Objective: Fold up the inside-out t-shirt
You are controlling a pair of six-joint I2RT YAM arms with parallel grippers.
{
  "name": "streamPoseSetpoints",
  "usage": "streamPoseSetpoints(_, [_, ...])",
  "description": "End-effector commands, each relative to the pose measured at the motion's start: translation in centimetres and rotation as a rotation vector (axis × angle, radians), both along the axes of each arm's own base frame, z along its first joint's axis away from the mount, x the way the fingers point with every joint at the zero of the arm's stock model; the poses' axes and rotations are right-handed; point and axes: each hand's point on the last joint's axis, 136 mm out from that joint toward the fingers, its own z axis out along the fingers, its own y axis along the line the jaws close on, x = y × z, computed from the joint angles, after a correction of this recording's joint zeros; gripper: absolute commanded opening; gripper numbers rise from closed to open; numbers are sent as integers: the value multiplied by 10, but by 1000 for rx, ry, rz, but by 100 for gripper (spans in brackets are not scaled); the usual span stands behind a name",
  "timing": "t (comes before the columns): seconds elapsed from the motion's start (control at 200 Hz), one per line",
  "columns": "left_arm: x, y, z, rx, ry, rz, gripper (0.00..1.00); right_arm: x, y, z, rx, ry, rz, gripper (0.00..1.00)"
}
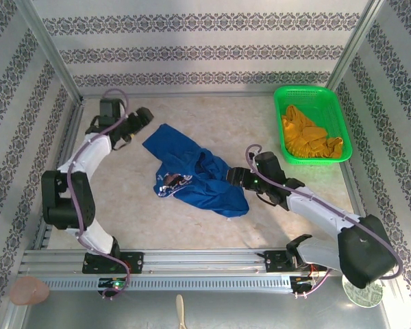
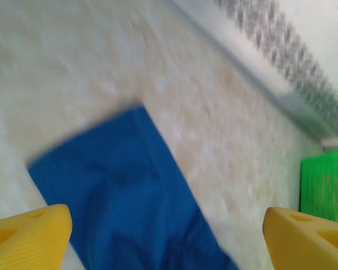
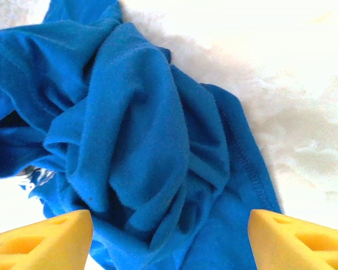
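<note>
Inside-out t-shirt (image 1: 195, 175) crumpled between left gripper (image 1: 145, 115) and right gripper (image 1: 234, 177) — both spread; green basket (image 1: 307, 89) apart.

**Top view:** bright, even lighting is supplied from above, and soft shadows are cast beneath the arms.

**Left wrist view:** the whole frame is smeared by blur. The crumpled royal-blue cloth t-shirt (image 2: 124, 191) ahead of the left gripper (image 2: 169, 236) and the green plastic mesh basket (image 2: 327, 185) to its right are softened.

**Right wrist view:** the pale speckled tabletop (image 3: 304, 84) beyond the right gripper (image 3: 169, 236) is overexposed to near white. The cloth folds are rendered sharply.
</note>
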Motion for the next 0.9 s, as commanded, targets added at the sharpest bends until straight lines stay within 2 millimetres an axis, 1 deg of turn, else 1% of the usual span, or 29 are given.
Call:
streamPoseSetpoints(0.0, [-50,-73,26,48,-81,-191,90,7,-1,-4,-72,-7,24,73])
streamPoseSetpoints(0.06, [-74,-108,19,107,-88,-263,91,10,2,-6,-72,3,29,73])
streamPoseSetpoints(0.11, [-91,-130,8,156,-78,-294,91,12,7,-8,-58,12,41,73])
streamPoseSetpoints(0.15, [-99,-143,1,194,-77,-307,91,13,12,-9,-55,17,49,73])
streamPoseSetpoints(0.245, [-114,-161,-13,295,-82,-295,91,15,19,-12,-55,26,60,73])
streamPoseSetpoints(0.325, [-122,-168,-21,383,-87,-276,90,17,22,-14,-48,30,59,73])
streamPoseSetpoints(0.39, [-127,-170,-34,434,-49,-262,90,19,24,-16,-42,35,60,73])
streamPoseSetpoints(0.49, [-130,-161,-54,515,1,-210,90,20,26,-19,-38,44,61,72])
streamPoseSetpoints(0.58, [-124,-154,-66,574,14,-169,88,19,25,-22,-38,50,54,72])
streamPoseSetpoints(0.615, [-119,-152,-68,600,13,-162,83,18,23,-23,-38,51,48,72])
streamPoseSetpoints(0.639, [-115,-151,-69,617,13,-158,73,17,22,-24,-40,53,43,72])
streamPoseSetpoints(0.664, [-110,-151,-68,623,10,-161,55,16,20,-25,-40,53,37,72])
streamPoseSetpoints(0.709, [-103,-152,-64,622,1,-170,16,14,17,-26,-41,53,26,73])
streamPoseSetpoints(0.734, [-97,-155,-55,609,-15,-172,1,13,16,-26,-40,52,21,73])
streamPoseSetpoints(0.794, [-87,-161,-26,581,-75,-201,0,10,11,-26,-34,55,11,73])
streamPoseSetpoints(0.824, [-83,-165,-6,543,-112,-222,0,9,8,-26,-32,55,5,73])
streamPoseSetpoints(0.894, [-74,-171,48,400,-185,-259,0,9,3,-23,-19,46,-9,73])
